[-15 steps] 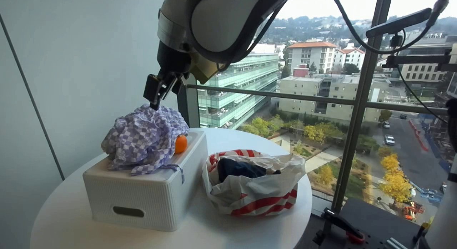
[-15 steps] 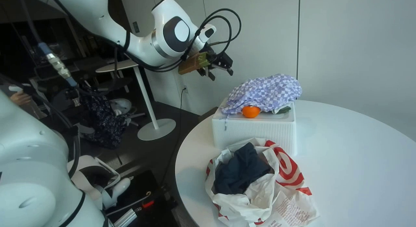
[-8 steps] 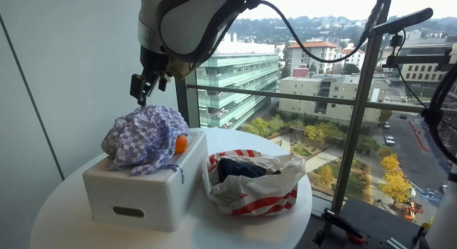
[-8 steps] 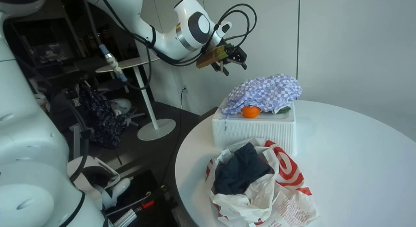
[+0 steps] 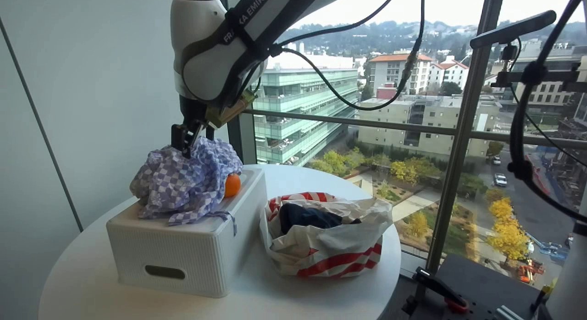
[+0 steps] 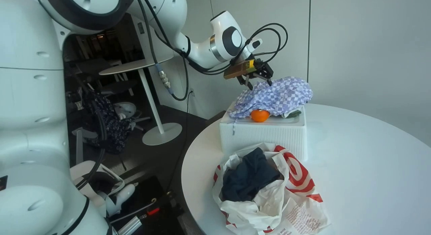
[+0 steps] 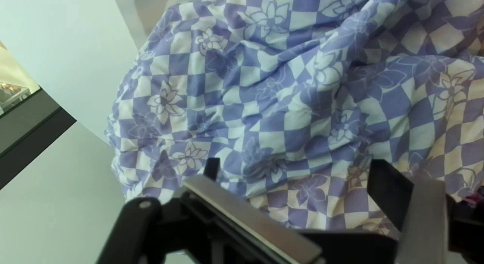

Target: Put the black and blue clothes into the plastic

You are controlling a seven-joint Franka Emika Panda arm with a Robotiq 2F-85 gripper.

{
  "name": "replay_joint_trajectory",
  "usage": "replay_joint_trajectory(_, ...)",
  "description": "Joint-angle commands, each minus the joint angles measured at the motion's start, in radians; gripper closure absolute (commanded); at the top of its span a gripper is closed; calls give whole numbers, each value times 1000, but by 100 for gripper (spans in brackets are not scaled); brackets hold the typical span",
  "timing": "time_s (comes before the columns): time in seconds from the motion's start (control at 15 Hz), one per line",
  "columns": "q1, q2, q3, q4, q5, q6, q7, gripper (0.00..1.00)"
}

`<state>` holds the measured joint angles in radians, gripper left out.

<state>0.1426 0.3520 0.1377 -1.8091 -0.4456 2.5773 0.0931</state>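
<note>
My fingers (image 7: 390, 192) are parted over the checked cloth (image 7: 287, 112), likely light and limp; I'd pinch its raised fold (image 7: 338, 54), right of centre in the wrist view.

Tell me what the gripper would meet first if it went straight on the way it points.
Probably the checkered cloth, lying just ahead of the open gripper; whether they touch is unclear.

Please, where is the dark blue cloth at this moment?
In an exterior view, the dark blue cloth lies in the left part of the open plastic bag, in front of the ribbed white box.
</note>
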Motion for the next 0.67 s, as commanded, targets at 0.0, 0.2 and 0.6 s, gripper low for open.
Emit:
replay_joint_trajectory(0.0, 33, 91, -44, 112, 39, -40, -39, 0)
replay_joint_trajectory(0.2, 34, 125, -52, 132, 69, -48, -57, 6)
replay_joint_trajectory(0.6, 19, 91, -36, 60, 165, -20, -99, 64)
